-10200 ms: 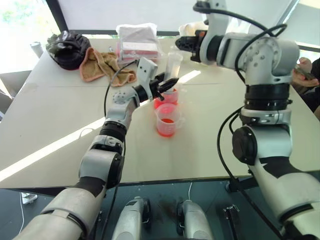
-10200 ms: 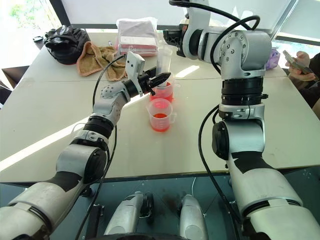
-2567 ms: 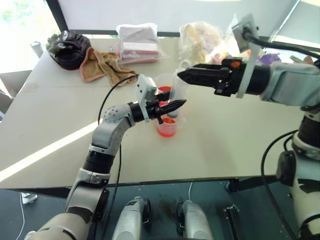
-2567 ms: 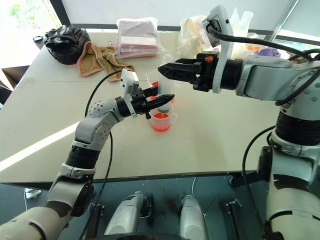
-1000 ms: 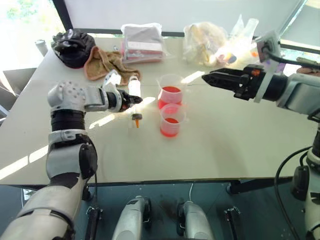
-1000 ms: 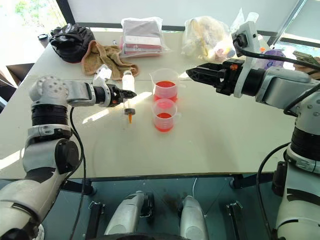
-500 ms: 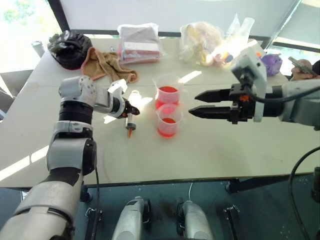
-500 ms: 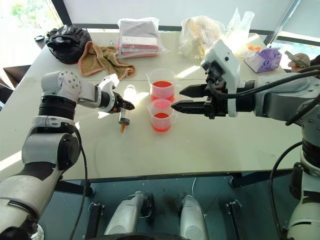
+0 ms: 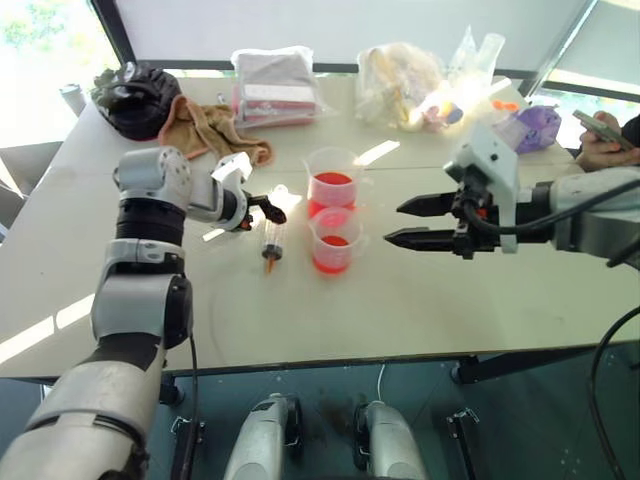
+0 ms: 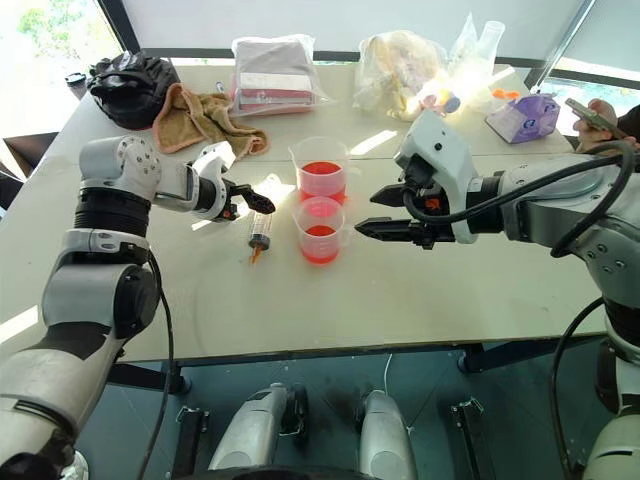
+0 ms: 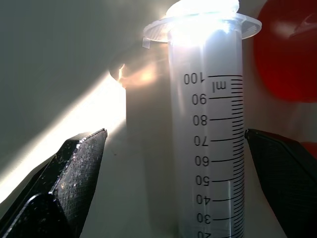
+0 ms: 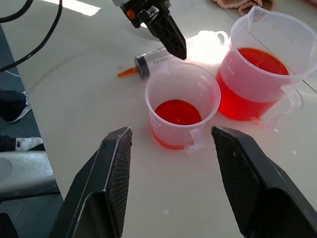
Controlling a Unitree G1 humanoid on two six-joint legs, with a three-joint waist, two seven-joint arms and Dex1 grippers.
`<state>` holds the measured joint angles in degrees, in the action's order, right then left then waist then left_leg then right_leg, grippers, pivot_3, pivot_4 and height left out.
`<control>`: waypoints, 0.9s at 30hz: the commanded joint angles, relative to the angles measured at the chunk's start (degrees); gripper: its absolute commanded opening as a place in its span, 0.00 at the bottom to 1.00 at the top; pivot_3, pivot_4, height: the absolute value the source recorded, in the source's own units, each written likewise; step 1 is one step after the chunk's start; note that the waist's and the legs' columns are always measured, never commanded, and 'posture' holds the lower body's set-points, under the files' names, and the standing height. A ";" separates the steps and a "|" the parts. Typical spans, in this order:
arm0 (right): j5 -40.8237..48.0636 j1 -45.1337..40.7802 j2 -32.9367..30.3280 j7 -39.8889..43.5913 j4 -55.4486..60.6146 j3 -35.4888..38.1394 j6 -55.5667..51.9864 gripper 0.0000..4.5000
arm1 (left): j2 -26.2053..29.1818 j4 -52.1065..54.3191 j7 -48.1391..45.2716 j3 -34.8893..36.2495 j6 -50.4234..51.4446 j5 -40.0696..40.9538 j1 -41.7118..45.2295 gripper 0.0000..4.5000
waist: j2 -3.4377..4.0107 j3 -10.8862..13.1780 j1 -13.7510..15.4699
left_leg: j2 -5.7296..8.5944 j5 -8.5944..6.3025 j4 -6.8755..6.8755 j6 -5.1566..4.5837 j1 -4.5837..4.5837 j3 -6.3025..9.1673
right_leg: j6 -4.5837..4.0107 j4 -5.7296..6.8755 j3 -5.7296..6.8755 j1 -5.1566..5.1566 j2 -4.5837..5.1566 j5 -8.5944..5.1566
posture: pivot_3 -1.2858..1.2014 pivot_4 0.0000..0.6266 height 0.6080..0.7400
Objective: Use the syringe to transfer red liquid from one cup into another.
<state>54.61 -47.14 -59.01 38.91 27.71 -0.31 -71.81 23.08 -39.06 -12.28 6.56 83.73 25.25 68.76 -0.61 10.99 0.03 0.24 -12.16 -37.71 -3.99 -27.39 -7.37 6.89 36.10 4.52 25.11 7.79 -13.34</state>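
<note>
The syringe (image 9: 271, 236) lies on the counter (image 9: 430, 290), just beside the two cups on the side toward the counter's left edge, its orange tip toward the near edge and its plunger end toward the far edge. The left gripper (image 10: 243, 203) sits at the plunger end with its fingers (image 11: 69, 173) spread wide on either side of the barrel, neither one touching it. The syringe looks set down and released.

The step in hand seems to be letting go and clearing away. To do it well, the left arm should draw back along the barrel's line, keeping the fingers wide so they do not nudge the syringe and roll it toward the cups. The barrel is round and would roll easily on the smooth counter.

The right gripper (image 9: 408, 222) hovers over the counter on the other side of the cups, its fingers wide and holding nothing. It should stay apart from the cups, which are light and would tip.

The big cup (image 12: 262, 74), nearer the far edge, holds red liquid (image 12: 257, 62) to about half. The small cup (image 12: 182, 106), just beside it on the near side, holds a shallow layer at the bottom. Both stand upright.
</note>
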 commanded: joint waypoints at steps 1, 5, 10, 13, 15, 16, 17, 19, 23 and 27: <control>-1.89 0.10 -0.29 1.39 -0.07 0.63 1.77 0.59 | 2.76 2.80 -0.18 1.98 2.16 -1.27 -0.89 0.99 | 0.00 0.00 -0.31 | 0.00 0.01 0.04 0.01 -0.01 -0.03 | 0.00 0.00 -0.05 0.01 0.00 0.00 | 0.52 0.24 1.00; -4.10 0.54 -0.21 2.98 -1.05 -0.33 3.17 0.59 | 4.17 8.83 -1.33 5.66 1.49 0.30 -0.79 0.99 | -0.03 0.02 -0.64 | 0.01 0.04 0.25 0.06 -0.06 -0.21 | 0.00 -0.01 -0.04 0.02 0.06 0.00 | 0.52 0.24 1.00; -7.41 0.75 0.76 4.74 -4.11 -1.95 5.36 0.59 | 5.58 20.15 -4.24 8.33 -4.19 1.71 -4.26 0.99 | -0.05 0.03 -0.56 | 0.03 0.07 0.36 0.09 -0.10 -0.33 | 0.00 -0.03 0.06 0.11 0.11 0.00 | 0.52 0.24 1.00; -9.68 1.55 0.24 6.68 -4.90 -3.26 7.10 0.59 | 8.26 26.79 -8.30 6.80 -4.61 3.24 -7.70 0.99 | -0.04 0.03 -0.67 | 0.03 0.07 0.37 0.09 -0.08 -0.37 | 0.00 -0.02 0.08 0.10 0.08 0.01 | 0.52 0.24 1.00; -10.84 2.19 -0.11 7.86 -5.33 -3.60 7.90 0.59 | 10.98 31.29 -11.46 4.58 -4.17 4.26 -10.47 0.99 | -0.04 0.03 -0.75 | 0.03 0.08 0.37 0.10 -0.07 -0.38 | 0.00 -0.02 0.08 0.10 0.03 0.00 | 0.52 0.24 1.00; -11.43 2.58 -0.41 8.48 -5.42 -3.70 8.32 0.59 | 13.05 33.80 -13.78 3.29 -4.59 4.92 -12.25 0.99 | -0.04 0.03 -0.74 | 0.02 0.08 0.37 0.10 -0.06 -0.39 | 0.00 -0.01 0.08 0.09 0.00 0.00 | 0.52 0.24 1.00; -11.90 2.96 -0.60 9.01 -5.46 -3.65 8.64 0.59 | 14.93 35.94 -15.95 2.45 -4.95 5.61 -13.86 0.99 | -0.04 0.03 -0.75 | 0.02 0.09 0.37 0.10 -0.06 -0.39 | 0.00 -0.01 0.08 0.09 -0.03 0.00 | 0.52 0.24 1.00; -12.67 3.42 -0.70 9.82 -5.67 -3.50 9.10 0.59 | 18.97 39.57 -20.48 1.00 -6.20 6.87 -16.84 0.99 | -0.04 0.03 -0.73 | 0.02 0.09 0.36 0.10 -0.06 -0.40 | 0.00 -0.01 0.08 0.09 -0.05 0.00 | 0.52 0.24 1.00; -14.82 3.15 -0.53 11.08 -7.17 -4.06 10.34 0.59 | 29.37 43.00 -30.50 1.44 -11.03 8.45 -24.72 0.99 | -0.04 0.03 -0.92 | 0.01 0.09 0.37 0.10 -0.06 -0.40 | -0.01 -0.02 0.08 0.10 -0.02 0.00 | 0.52 0.24 1.00; -16.82 2.21 -0.45 13.02 -8.52 -5.18 11.75 0.59 | 36.32 45.60 -38.76 1.72 -14.81 10.41 -31.16 0.99 | -0.02 0.02 -0.72 | 0.00 0.09 0.40 0.12 -0.04 -0.39 | -0.05 -0.03 0.08 0.28 0.02 -0.02 | 0.52 0.24 1.00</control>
<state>38.86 -43.53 -59.05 50.92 19.05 -6.10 -61.44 57.62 3.74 -47.55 7.21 71.16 34.43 37.96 -0.63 11.02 -0.69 0.23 -12.07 -37.32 -3.87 -27.42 -7.76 6.81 36.05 4.60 25.43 7.84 -13.37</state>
